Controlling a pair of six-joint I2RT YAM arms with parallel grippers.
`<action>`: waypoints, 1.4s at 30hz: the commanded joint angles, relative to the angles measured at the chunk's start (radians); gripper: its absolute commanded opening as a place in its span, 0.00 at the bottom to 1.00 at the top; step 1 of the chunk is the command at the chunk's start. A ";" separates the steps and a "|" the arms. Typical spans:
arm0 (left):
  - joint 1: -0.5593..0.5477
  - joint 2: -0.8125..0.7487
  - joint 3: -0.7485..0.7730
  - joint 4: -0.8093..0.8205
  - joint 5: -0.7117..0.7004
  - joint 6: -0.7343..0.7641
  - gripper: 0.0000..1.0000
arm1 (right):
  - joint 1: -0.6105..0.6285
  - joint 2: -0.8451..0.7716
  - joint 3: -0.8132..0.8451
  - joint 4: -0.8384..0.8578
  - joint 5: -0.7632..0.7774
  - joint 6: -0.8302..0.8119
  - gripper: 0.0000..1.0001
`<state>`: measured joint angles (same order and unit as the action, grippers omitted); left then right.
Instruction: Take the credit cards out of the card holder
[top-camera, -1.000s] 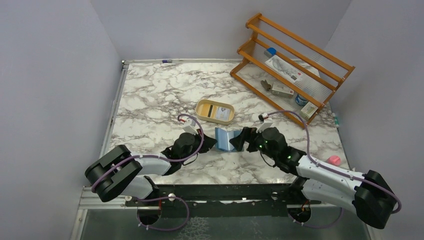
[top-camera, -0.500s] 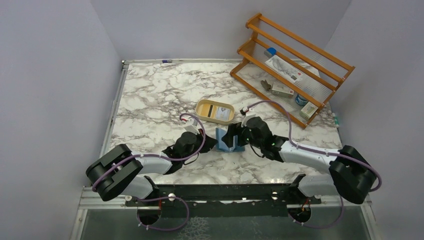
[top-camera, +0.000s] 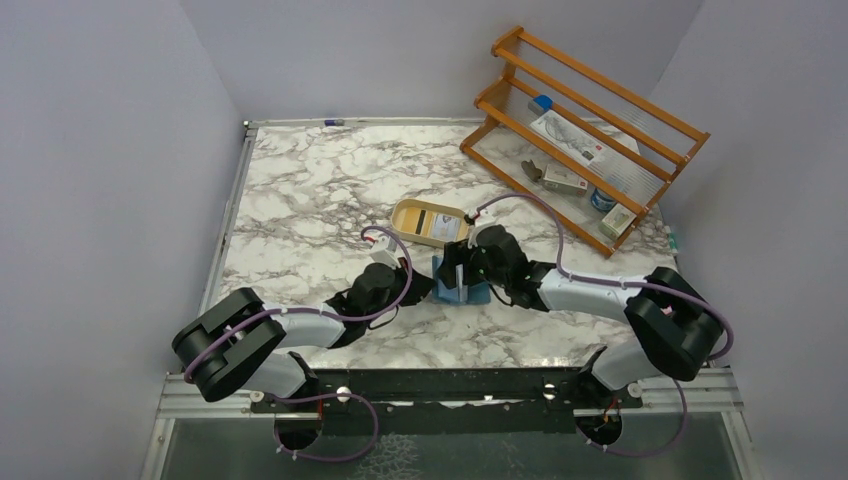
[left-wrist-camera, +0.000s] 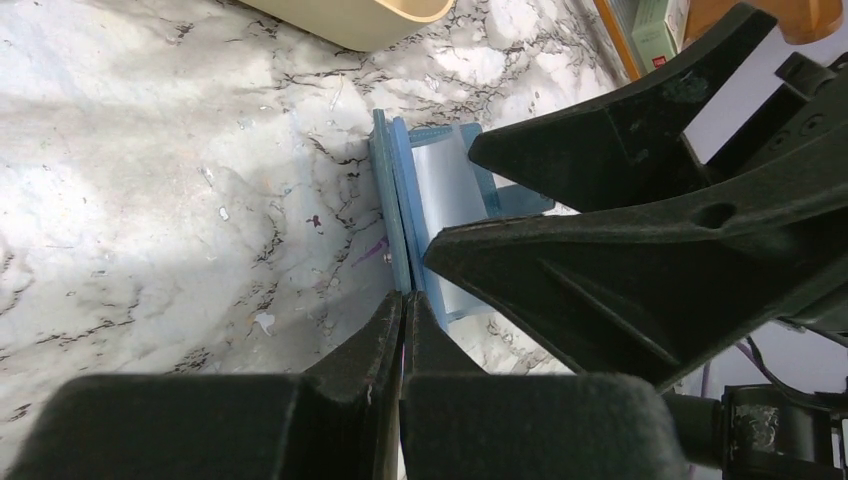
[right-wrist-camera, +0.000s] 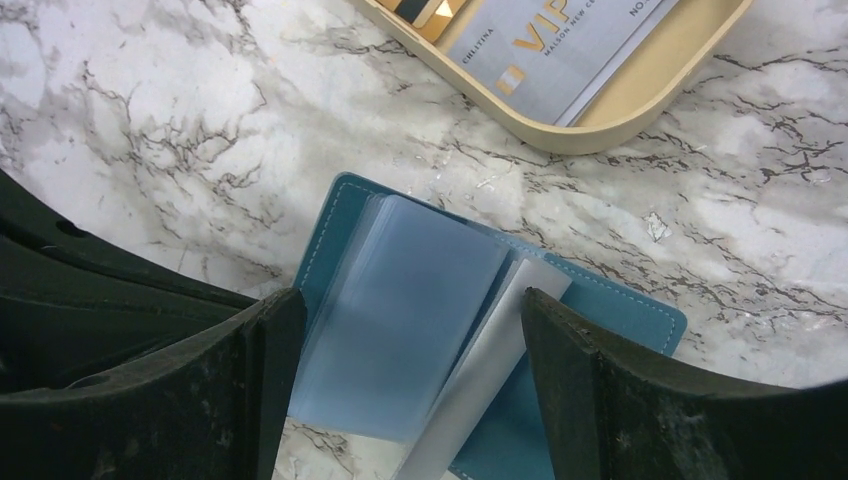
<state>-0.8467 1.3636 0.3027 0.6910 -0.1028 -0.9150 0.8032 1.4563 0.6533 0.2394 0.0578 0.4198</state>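
Observation:
The teal-blue card holder (top-camera: 477, 296) lies open on the marble in front of the tan dish. My left gripper (top-camera: 422, 287) is shut on the edge of its left cover, which stands upright in the left wrist view (left-wrist-camera: 398, 190) at my fingertips (left-wrist-camera: 403, 305). My right gripper (top-camera: 462, 272) is open and low over the holder. In the right wrist view its fingers (right-wrist-camera: 270, 380) stand either side of the clear inner sleeves (right-wrist-camera: 400, 290), with the teal cover (right-wrist-camera: 630, 315) flat below and a pale leaf sticking out (right-wrist-camera: 480, 390). Credit cards (right-wrist-camera: 560, 45) lie in the dish.
The tan oval dish (top-camera: 405, 215) sits just behind the holder, with a pale "VIP" card and a striped one in it. A wooden rack (top-camera: 590, 130) with small boxes stands at the back right. The two grippers are almost touching over the holder.
My right arm has swung left and forward, bringing its open gripper from beside the holder to over it. My left gripper has kept its grip and place.

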 joint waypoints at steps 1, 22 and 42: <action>-0.008 0.008 0.023 -0.002 -0.025 0.017 0.00 | 0.006 0.038 0.017 0.025 0.009 -0.029 0.83; -0.008 -0.019 0.003 -0.017 -0.043 0.013 0.00 | 0.008 0.069 -0.025 -0.082 0.123 -0.082 0.88; -0.008 -0.024 -0.019 -0.021 -0.059 0.000 0.00 | 0.008 0.131 -0.032 -0.209 0.177 0.088 0.97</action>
<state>-0.8513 1.3636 0.2951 0.6262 -0.1291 -0.9123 0.8104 1.5364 0.6304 0.2214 0.1505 0.4511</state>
